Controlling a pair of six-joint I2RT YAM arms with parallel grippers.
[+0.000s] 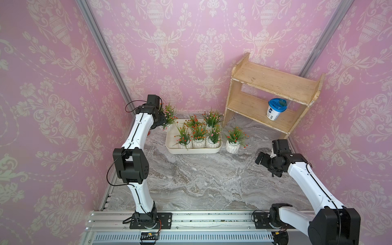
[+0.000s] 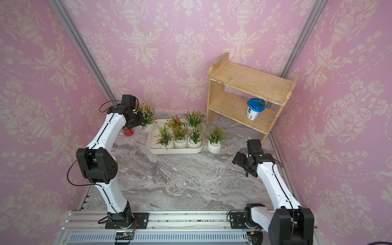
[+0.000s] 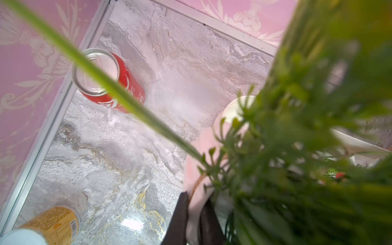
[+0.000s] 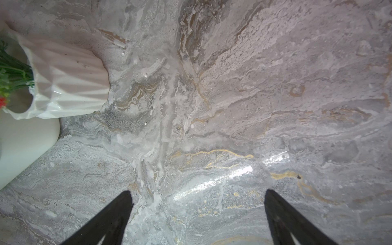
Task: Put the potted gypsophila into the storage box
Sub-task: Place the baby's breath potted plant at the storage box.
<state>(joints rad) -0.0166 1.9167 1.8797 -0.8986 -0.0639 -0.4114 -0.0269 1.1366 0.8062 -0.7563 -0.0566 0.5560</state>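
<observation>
Both top views: high behind me, looking down across whole surface (image 1: pixel 201 180), nearly identical. My left wrist camera: buried close in potted gypsophila (image 3: pixel 297 148) sprigs. Right wrist: low over surface, sharing storage box (image 4: pixel 21 148) corner.

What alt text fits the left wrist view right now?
The left gripper pinches the rim of a white gypsophila pot, its blurred green sprigs filling much of the frame. On the marble table sit a red soda can and a yellow can.
</observation>
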